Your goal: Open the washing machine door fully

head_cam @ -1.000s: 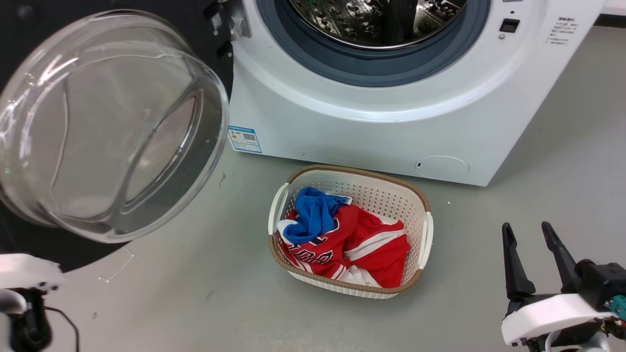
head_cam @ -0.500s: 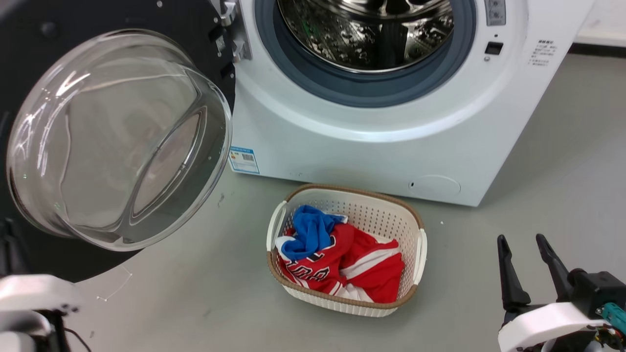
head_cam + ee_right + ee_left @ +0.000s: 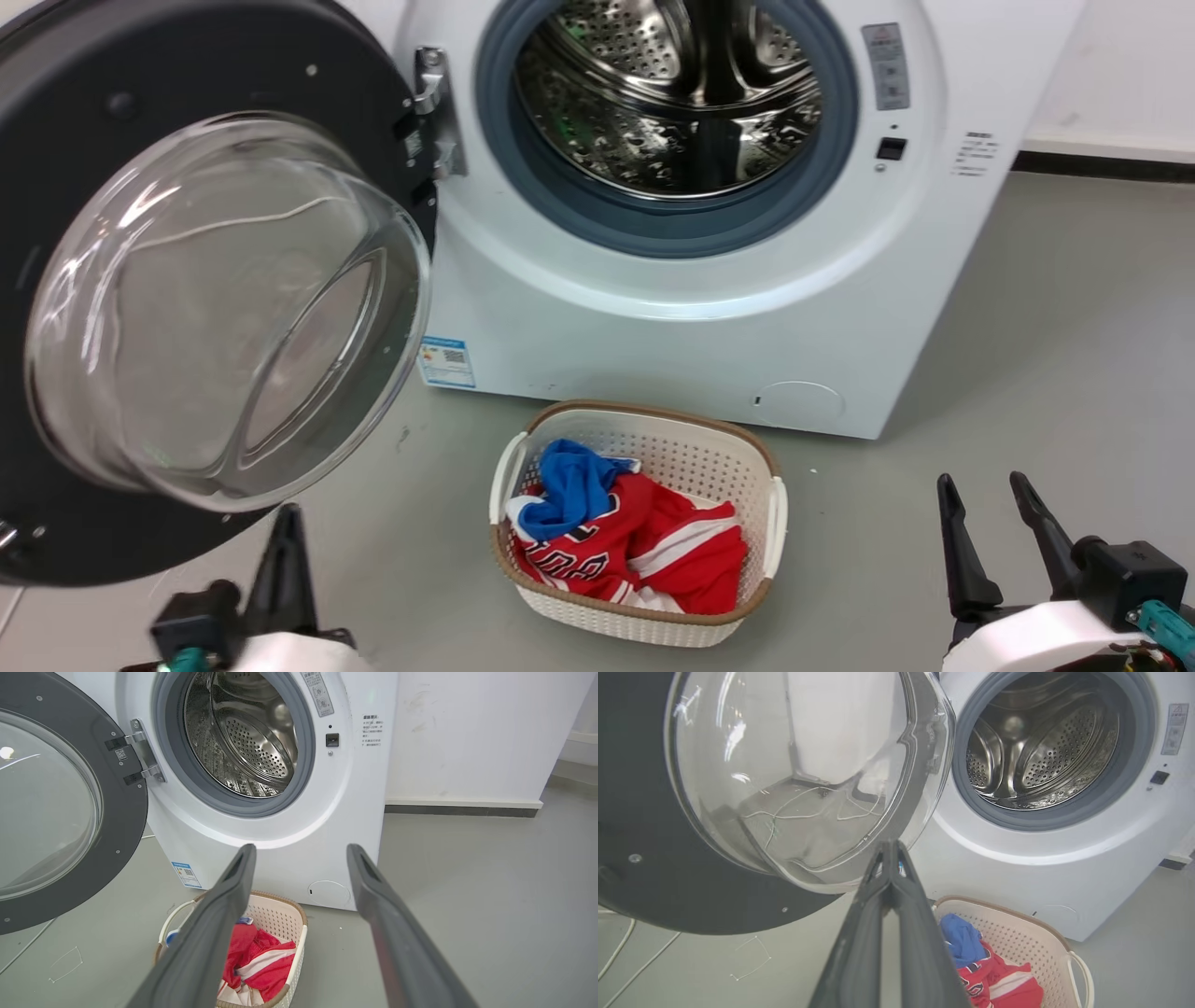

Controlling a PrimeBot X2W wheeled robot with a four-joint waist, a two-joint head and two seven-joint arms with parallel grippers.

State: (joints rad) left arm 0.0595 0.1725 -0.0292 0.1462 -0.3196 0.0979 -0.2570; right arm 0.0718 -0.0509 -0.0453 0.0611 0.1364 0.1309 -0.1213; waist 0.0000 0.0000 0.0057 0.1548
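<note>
- We find the washing machine door (image 3: 215, 308) swung wide, left of the drum opening (image 3: 667, 112).
- Left gripper (image 3: 890, 848) has its fingers pressed together below the door; right gripper (image 3: 982, 485) is spread, empty.
- We judge opening near complete; a final outward nudge may remain.

You are seeing the washing machine door (image 3: 224, 308) hanging wide open left of the steel drum (image 3: 667, 103), a basket (image 3: 653, 415) of clothes (image 3: 644, 555) sitting on the floor (image 3: 1027, 327) before the machine (image 3: 672, 345), and the right gripper (image 3: 982, 485) hovering low with fingers apart.
</note>
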